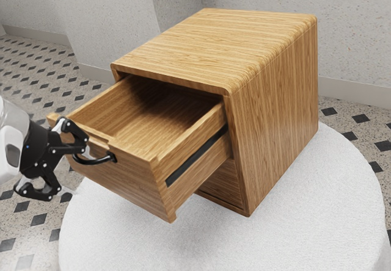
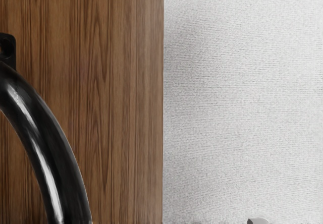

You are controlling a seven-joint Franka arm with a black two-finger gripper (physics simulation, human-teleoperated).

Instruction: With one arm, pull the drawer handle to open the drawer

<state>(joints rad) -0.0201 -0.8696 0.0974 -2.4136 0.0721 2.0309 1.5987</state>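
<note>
A light wooden cabinet (image 1: pixel 269 94) stands on a round white table (image 1: pixel 317 222). Its upper drawer (image 1: pixel 146 130) is pulled far out toward the exterior view's left, and its inside is bare. A curved black handle (image 1: pixel 96 159) sits on the drawer front. My black gripper (image 1: pixel 68 168) is at that handle with its fingers spread wide, so it is open. The upper finger (image 1: pixel 76 140) rests against the handle and the lower finger (image 1: pixel 40 190) hangs apart below it. Up close in the wrist view, the glossy handle (image 2: pixel 35 143) arcs across the dark wood drawer front (image 2: pixel 101 82).
A lower drawer front (image 1: pixel 223 182) stays flush inside the cabinet under the open one. The tiled floor (image 1: pixel 36 69) and grey walls (image 1: pixel 91 14) lie behind. The table top (image 2: pixel 242 103) spreads beside the drawer front in the wrist view.
</note>
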